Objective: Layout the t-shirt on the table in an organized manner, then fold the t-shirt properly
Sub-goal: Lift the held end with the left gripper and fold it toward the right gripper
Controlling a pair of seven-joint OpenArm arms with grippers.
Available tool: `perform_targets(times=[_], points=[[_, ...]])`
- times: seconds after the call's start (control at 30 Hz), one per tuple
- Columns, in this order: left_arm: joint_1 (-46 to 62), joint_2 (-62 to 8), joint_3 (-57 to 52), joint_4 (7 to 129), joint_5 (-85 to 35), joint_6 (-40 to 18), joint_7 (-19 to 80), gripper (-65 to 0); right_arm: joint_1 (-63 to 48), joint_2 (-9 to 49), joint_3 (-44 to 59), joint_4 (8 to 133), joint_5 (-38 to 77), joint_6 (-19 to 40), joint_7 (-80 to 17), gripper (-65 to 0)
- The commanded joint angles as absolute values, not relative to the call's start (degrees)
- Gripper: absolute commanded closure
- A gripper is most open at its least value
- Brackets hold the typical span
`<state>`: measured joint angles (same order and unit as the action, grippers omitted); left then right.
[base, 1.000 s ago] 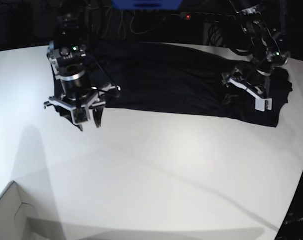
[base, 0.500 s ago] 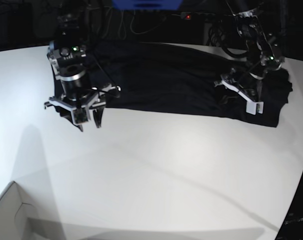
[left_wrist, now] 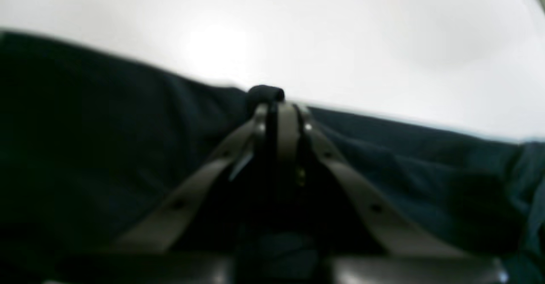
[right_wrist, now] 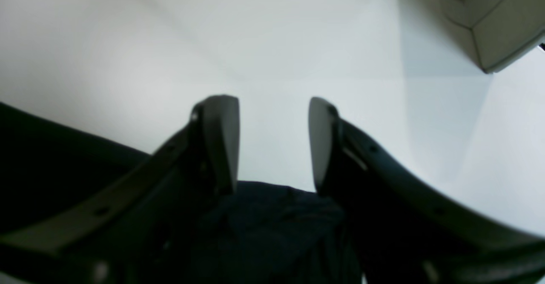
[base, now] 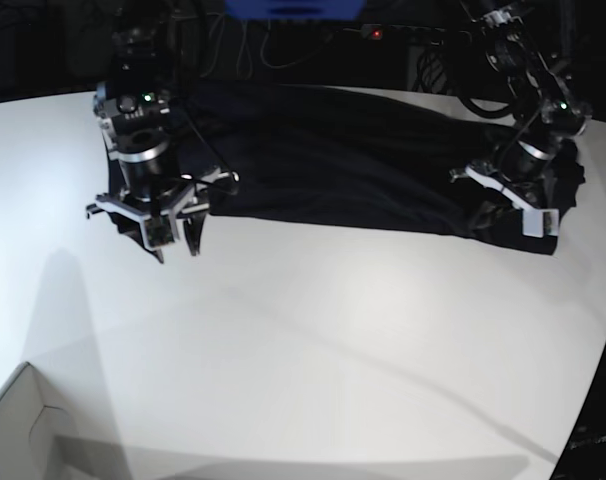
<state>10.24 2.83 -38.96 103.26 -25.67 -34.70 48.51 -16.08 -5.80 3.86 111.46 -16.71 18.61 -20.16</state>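
The black t-shirt (base: 343, 160) lies spread lengthwise along the far part of the white table (base: 333, 340). My left gripper (base: 531, 215) is at the shirt's right end near its front edge. In the left wrist view it (left_wrist: 276, 101) is shut, with a small fold of the t-shirt (left_wrist: 127, 139) pinched at the fingertips. My right gripper (base: 178, 250) hangs open and empty over the shirt's left front corner. In the right wrist view its fingers (right_wrist: 221, 139) stand apart above the table (right_wrist: 276, 41), with the shirt's edge (right_wrist: 272, 224) below them.
A white cardboard box corner (base: 23, 430) sits at the front left of the table and also shows in the right wrist view (right_wrist: 489, 20). Dark cables and equipment stand behind the table's far edge. The table's curved edge (base: 603, 350) runs down the right.
My left gripper has swung left, then right and nearer, to the shirt's right front edge. My right gripper has hardly moved.
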Motion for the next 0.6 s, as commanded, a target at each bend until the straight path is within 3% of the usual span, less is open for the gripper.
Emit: perform_targets(times=[0.0, 0.2, 0.57], points=[[9.8, 2.5, -39.2, 106.3, -26.9, -35.2, 47.5, -0.1, -15.8, -6.0, 3.8, 112.4, -16.4, 18.6, -18.6, -26.6], [11.5, 2.4, -39.3, 112.9, -26.9, -35.2, 47.9, -0.1, -15.8, -6.0, 3.8, 112.4, -16.4, 18.6, -18.6, -26.6], [19.6, 3.3, -35.6, 113.9, -27.0, -35.4, 47.4, -0.1, -15.8, -6.0, 3.8, 112.4, -16.4, 18.6, -18.6, -26.6]])
